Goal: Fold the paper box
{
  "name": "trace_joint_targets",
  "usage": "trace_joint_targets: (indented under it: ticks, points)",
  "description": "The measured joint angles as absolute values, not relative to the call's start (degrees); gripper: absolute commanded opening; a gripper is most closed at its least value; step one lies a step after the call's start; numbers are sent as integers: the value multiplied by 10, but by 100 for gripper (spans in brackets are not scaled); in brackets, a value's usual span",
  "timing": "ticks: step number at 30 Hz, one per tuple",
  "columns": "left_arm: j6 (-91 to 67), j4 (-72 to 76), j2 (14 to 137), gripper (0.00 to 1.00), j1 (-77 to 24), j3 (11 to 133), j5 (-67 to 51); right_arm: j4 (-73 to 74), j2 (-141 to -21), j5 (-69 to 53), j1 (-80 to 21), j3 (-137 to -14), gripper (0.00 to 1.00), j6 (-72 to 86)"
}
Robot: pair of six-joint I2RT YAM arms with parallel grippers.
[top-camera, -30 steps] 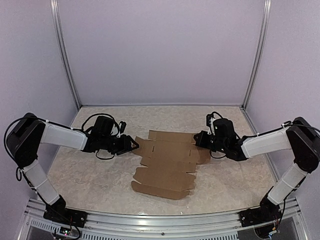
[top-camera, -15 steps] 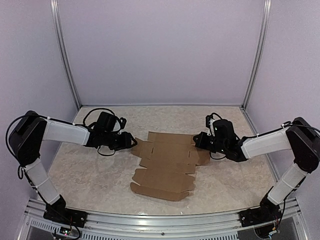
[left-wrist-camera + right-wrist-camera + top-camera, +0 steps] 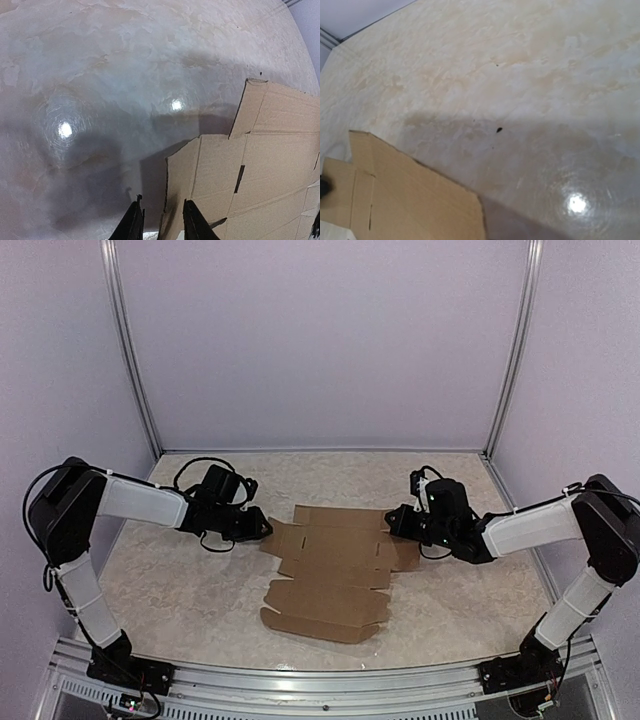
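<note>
Left wrist: fingers (image 3: 133, 226) astride paper box (image 3: 260, 165)

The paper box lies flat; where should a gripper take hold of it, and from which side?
Probably grip the paper box by its left flap, coming low from the left: the sheet lies flat, so only a free edge fits between jaws. The left gripper straddles that edge.

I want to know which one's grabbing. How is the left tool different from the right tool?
The left tool has its fingers apart around a left flap edge of the paper box; the right tool is shut. The left tool's fingers show in its own camera; the right tool's do not. Both are black and sit low at opposite sides of the box.
</note>
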State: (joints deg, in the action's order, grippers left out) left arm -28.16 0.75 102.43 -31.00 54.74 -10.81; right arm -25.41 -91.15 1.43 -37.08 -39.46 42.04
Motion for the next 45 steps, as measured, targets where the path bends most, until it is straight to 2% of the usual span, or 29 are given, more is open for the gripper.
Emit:
trace_joint_targets:
  ticks: [3,8,19,29,36,45]
  points:
    - [-279,8,1024,19,-310,547,-104,-254,-912,12,-371,-395,0,420]
    - [-276,8,1025,0,-311,547,-104,-254,-911,10,-371,-395,0,419]
    - [-251,22,1026,0,-316,547,-120,-248,-902,6,-373,-395,0,410]
    - [-201,25,1009,0,-326,530,-104,-183,-858,15,-374,-395,32,336]
    - [-159,24,986,0,-350,516,-67,-77,-836,36,-374,-439,53,232]
    - [-119,26,972,0,-385,505,-28,73,-868,-3,-366,-585,61,119]
